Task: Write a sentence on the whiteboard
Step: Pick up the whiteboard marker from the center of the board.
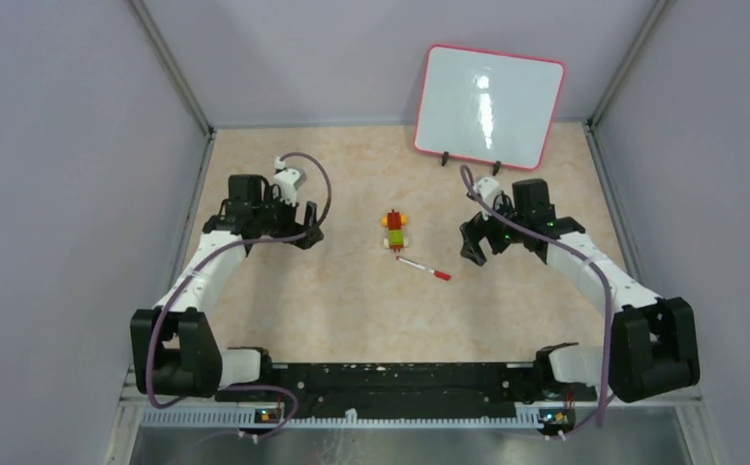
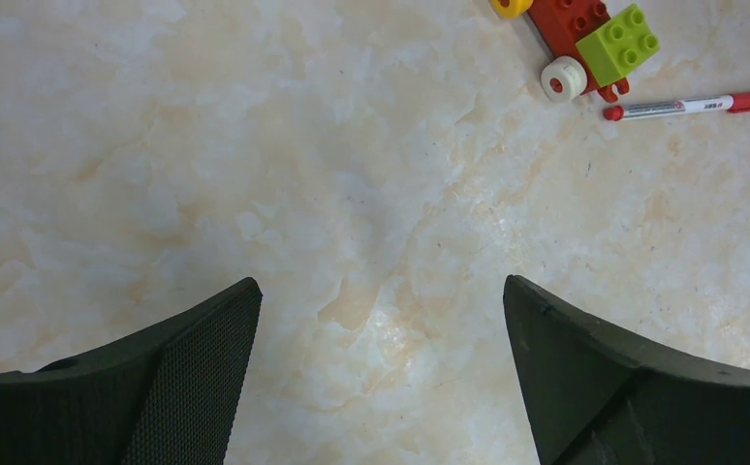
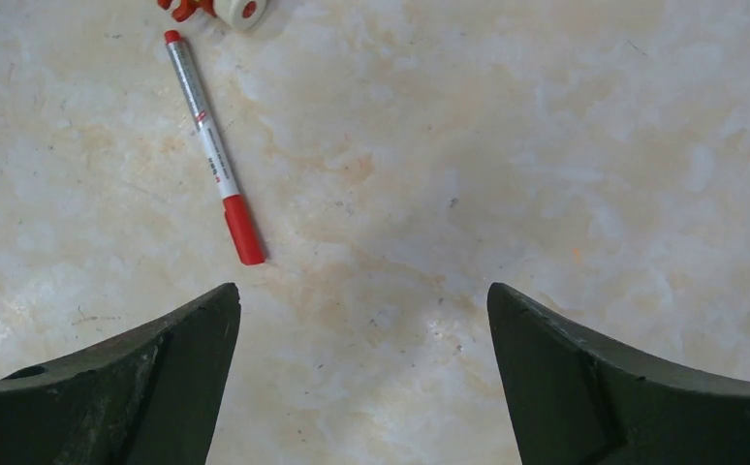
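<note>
The whiteboard (image 1: 488,105) stands on two black feet at the back right, its white face blank; no sentence shows on it. A red-capped marker (image 1: 423,267) lies flat mid-table, also seen as the marker (image 2: 693,104) and the marker (image 3: 214,148). My left gripper (image 1: 309,237) hovers open left of it over bare table, jaws wide, nothing between them (image 2: 381,300). My right gripper (image 1: 474,247) stands open just right of the marker, empty, with the cap end near its left fingertip (image 3: 363,300).
A small toy of red, green and yellow bricks with white wheels (image 1: 394,231) sits just behind the marker, also in the left wrist view as the toy (image 2: 584,39). Grey walls enclose the marbled table (image 1: 352,300) on three sides.
</note>
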Robot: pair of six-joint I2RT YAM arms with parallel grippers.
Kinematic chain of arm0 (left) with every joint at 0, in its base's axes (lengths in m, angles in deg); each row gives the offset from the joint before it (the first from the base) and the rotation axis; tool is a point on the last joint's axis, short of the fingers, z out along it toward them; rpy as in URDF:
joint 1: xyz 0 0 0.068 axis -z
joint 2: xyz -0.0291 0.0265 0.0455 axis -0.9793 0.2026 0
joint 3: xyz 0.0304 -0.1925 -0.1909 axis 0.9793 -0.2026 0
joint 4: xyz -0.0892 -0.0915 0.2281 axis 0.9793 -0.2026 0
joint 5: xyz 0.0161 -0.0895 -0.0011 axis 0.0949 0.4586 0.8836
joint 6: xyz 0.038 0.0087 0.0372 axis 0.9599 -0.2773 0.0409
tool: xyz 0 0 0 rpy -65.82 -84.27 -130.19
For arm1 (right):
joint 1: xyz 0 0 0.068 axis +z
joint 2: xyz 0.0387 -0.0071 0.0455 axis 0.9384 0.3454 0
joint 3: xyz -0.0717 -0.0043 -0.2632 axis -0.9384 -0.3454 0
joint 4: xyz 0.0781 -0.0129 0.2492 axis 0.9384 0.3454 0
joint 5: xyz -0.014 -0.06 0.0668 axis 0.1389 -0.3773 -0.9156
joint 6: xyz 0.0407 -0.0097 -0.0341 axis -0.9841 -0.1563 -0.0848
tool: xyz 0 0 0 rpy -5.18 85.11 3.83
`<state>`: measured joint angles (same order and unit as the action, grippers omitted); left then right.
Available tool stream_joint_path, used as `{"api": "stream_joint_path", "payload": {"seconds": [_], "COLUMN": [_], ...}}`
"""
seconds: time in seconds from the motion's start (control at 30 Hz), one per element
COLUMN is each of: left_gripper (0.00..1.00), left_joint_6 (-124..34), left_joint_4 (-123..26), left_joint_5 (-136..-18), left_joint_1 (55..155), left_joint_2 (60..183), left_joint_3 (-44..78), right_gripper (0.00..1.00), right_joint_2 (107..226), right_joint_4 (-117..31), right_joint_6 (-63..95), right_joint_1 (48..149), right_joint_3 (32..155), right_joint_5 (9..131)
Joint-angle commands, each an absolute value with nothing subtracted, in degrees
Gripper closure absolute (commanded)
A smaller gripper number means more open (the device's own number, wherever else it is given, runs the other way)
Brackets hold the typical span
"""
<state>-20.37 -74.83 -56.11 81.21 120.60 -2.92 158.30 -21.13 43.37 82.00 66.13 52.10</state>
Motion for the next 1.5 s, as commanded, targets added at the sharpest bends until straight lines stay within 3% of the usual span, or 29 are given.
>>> {"api": "stream_joint_path", "payload": {"seconds": [0.0, 0.13, 0.23, 0.63, 1.07, 1.23, 1.47], "left_gripper": [0.01, 0.01, 0.01, 0.01, 0.01, 0.01, 0.01], "left_joint_6": [-22.4, -23.5, -24.3, -25.6, -25.7, -26.3, -27.9], "left_joint_4": [-71.6, -71.6, -72.2, -72.5, -72.7, -72.1, -69.8], "left_joint_5": [-55.0, -53.8, -53.9, -55.4, -56.1, -56.3, -57.9], "left_joint_1": [81.0, 81.0, 81.0, 81.0, 81.0, 81.0, 83.4], "left_joint_2": [117.0, 116.4, 116.4, 115.2, 116.2, 117.5, 123.7], "left_joint_3": [-2.7, -2.2, -1.4, -1.0, -0.3, 0.4, 5.1], "right_gripper": [0.06, 0.10, 0.19, 0.40, 0.62, 0.86, 0.90], "right_joint_2": [159.1, 162.0, 165.4, 179.5, 182.1, 179.7, 173.3], "right_joint_4": [-21.6, -21.9, -21.6, -24.7, -23.1, -22.2, -18.3], "right_joint_6": [47.8, 50.9, 52.1, 49.2, 49.4, 50.1, 54.3], "right_joint_1": [88.6, 96.4, 101.7, 110.5, 110.5, 106.5, 93.4], "right_joint_3": [65.7, 66.0, 67.8, 76.9, 73.7, 68.0, 62.8], "right_joint_5": [56.2, 64.2, 68.4, 72.1, 76.2, 76.7, 76.0]}}
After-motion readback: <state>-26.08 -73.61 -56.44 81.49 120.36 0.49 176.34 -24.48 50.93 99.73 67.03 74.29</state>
